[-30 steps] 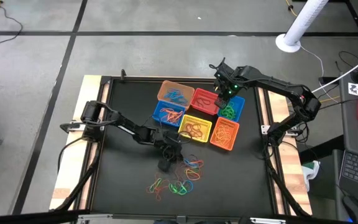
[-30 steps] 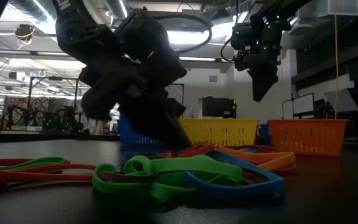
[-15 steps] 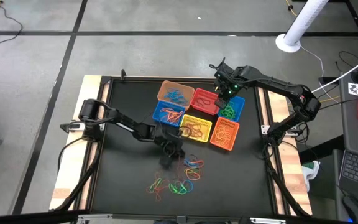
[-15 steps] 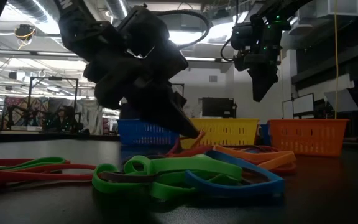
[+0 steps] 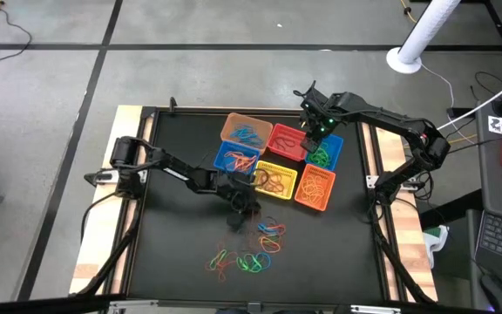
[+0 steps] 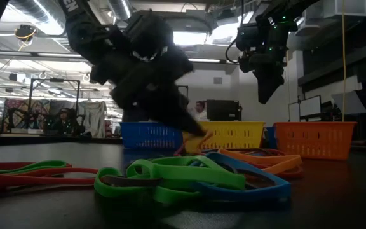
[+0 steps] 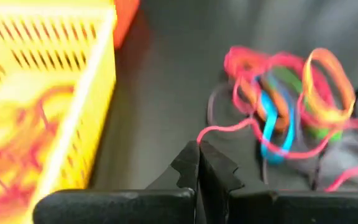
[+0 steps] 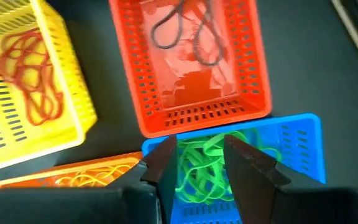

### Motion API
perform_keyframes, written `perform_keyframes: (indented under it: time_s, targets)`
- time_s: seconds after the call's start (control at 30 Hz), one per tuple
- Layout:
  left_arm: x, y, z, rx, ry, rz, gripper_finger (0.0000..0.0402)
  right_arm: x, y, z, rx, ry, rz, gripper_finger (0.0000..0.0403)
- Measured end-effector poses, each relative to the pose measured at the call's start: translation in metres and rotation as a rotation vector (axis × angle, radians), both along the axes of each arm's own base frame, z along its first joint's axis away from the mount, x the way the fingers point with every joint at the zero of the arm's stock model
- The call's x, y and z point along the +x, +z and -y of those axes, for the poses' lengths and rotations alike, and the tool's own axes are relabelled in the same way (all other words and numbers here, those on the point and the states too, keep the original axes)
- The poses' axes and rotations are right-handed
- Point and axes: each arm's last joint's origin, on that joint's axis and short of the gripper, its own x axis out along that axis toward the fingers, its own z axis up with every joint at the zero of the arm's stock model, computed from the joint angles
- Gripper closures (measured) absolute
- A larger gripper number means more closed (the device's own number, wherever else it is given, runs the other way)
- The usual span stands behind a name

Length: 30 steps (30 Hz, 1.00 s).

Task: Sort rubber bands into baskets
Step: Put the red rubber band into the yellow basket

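A pile of coloured rubber bands (image 5: 251,249) lies on the black mat near the front; it also shows in the low view (image 6: 189,175) and the left wrist view (image 7: 291,99). Six baskets stand behind it: tan-orange (image 5: 245,129), red (image 5: 286,141), blue (image 5: 235,159), a second blue one with green bands (image 5: 325,153), yellow (image 5: 274,180) and orange (image 5: 315,187). My left gripper (image 5: 244,212) is between the pile and the yellow basket, shut on a red rubber band (image 7: 229,127). My right gripper (image 8: 201,155) hangs open and empty above the green-filled blue basket (image 8: 247,162). My left gripper pinches one strand of the red rubber band (image 7: 201,135) between its two fingertips. The fingers slant down from the table's left. The band runs from the fingertips back to the pile (image 7: 272,93), its far part still among the other bands.
The yellow basket's wall (image 7: 73,124) stands close beside my left gripper. Both arms reach in over the mat. Bare black mat (image 5: 172,253) lies left of the pile. A room with people shows far behind in the low view.
My left gripper has risen a little from the pile and gone toward the yellow basket, staying shut. The red band's held strand has been drawn out of the pile after it; the rest of the pile has stayed in place.
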Motion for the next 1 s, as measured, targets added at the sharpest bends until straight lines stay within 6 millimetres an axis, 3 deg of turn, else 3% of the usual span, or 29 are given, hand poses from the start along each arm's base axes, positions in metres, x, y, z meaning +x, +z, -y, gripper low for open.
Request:
perform_keyframes:
  time_s: [0.4,0.57,0.7,1.0]
  targets:
    - [0.011,0.078,-0.025,0.051,0.045,0.297,0.0401,0.005,0.002,-0.007,0.227,0.081,0.166,0.0271]
    - [0.011,0.101,-0.04,0.083,0.077,0.368,0.0401,0.014,0.003,-0.02,0.236,0.138,0.178,0.0271]
    - [0.011,0.108,-0.055,0.105,0.112,0.386,0.0401,0.028,0.004,-0.039,0.222,0.224,0.201,0.0271]
    - [0.005,0.102,-0.083,0.113,0.184,0.327,0.04,0.054,0.005,-0.098,0.186,0.441,0.216,0.0272]
